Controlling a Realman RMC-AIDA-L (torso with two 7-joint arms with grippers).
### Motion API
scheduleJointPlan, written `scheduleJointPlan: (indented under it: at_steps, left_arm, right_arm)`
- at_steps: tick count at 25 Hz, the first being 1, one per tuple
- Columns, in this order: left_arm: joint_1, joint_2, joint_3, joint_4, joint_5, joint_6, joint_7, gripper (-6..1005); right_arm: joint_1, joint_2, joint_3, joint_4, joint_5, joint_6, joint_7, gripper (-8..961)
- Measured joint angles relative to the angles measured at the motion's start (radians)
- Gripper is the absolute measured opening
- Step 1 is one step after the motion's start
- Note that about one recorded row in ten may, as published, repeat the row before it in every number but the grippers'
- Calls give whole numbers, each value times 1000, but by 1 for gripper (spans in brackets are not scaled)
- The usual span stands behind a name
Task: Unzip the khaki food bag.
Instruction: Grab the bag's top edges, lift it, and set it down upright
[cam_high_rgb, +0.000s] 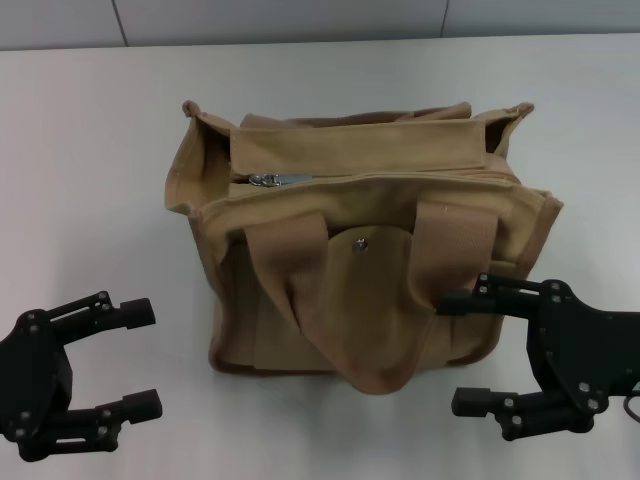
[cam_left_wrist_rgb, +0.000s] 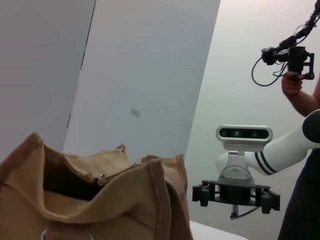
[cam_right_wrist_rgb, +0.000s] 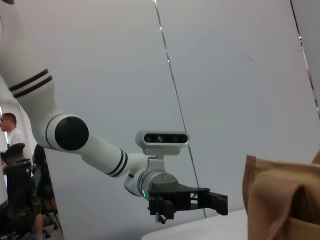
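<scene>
The khaki food bag (cam_high_rgb: 360, 260) stands upright in the middle of the white table, its pocket flap with metal snap (cam_high_rgb: 361, 245) facing me. Its silver zipper pull (cam_high_rgb: 265, 180) lies at the left end of the top zipper, which looks closed along its length. My left gripper (cam_high_rgb: 143, 358) is open and empty, low at the front left, apart from the bag. My right gripper (cam_high_rgb: 458, 352) is open at the front right, its upper fingertip by the bag's front right corner. The bag also shows in the left wrist view (cam_left_wrist_rgb: 100, 200) and the right wrist view (cam_right_wrist_rgb: 280, 200).
The white table (cam_high_rgb: 90, 150) spreads around the bag, with a grey wall behind it. The left wrist view shows my right gripper (cam_left_wrist_rgb: 235, 195) farther off and a person (cam_left_wrist_rgb: 302, 95) holding a camera rig. The right wrist view shows my left gripper (cam_right_wrist_rgb: 220, 202).
</scene>
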Motion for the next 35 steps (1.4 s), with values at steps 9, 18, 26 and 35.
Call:
scheduleJointPlan:
  at_steps: [9,18,26,35]
  left_arm:
    - [-2,-6,-6,-3,0,-2,5,863]
    - [6,-72,-84,-4,-5,-112,14,862]
    - [-33,-146,-83,-12,-2,-223,20,861]
    - [-94,-147,-83,-101,-3,-276,57,859]
  right_arm:
    - [8,4,-1,1,-2,7,0,849]
    - [6,4,9,22,6,38,-5,848]
    - [8,5,12,26,9,61,-7,848]
    - [8,7,15,47,10,87,-7,848]
